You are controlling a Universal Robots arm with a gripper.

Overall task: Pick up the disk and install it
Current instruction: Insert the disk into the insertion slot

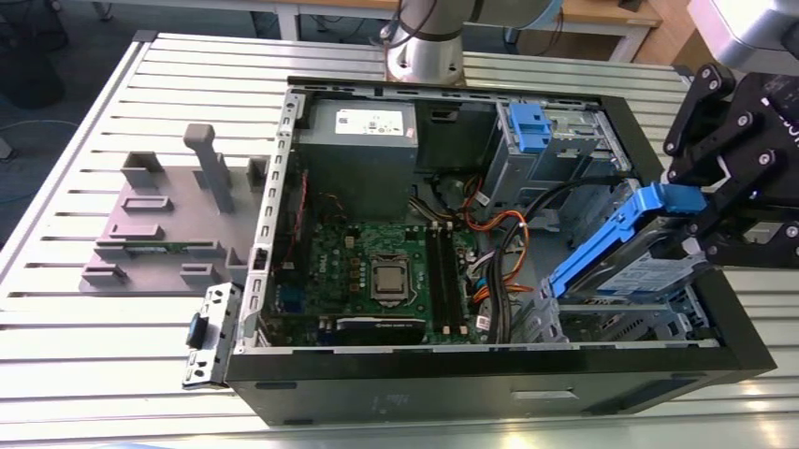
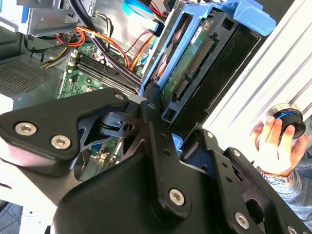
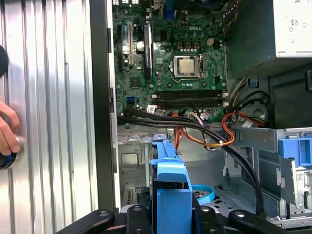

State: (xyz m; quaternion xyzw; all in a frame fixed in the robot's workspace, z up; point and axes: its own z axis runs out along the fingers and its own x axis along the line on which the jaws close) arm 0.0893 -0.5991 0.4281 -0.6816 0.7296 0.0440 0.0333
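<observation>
A ribbed metal table stands on dark floor near wooden desks.

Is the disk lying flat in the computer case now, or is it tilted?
Tilted. In the exterior view the disk slants, its blue end raised in the gripper and its lower end over the case's bay.

Blue-framed disk in the end effector above the drive bay.

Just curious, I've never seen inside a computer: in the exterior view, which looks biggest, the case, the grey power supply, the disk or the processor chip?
1. Case
2. Power supply
3. Disk, though nearness to the camera may enlarge it
4. Processor chip
</observation>
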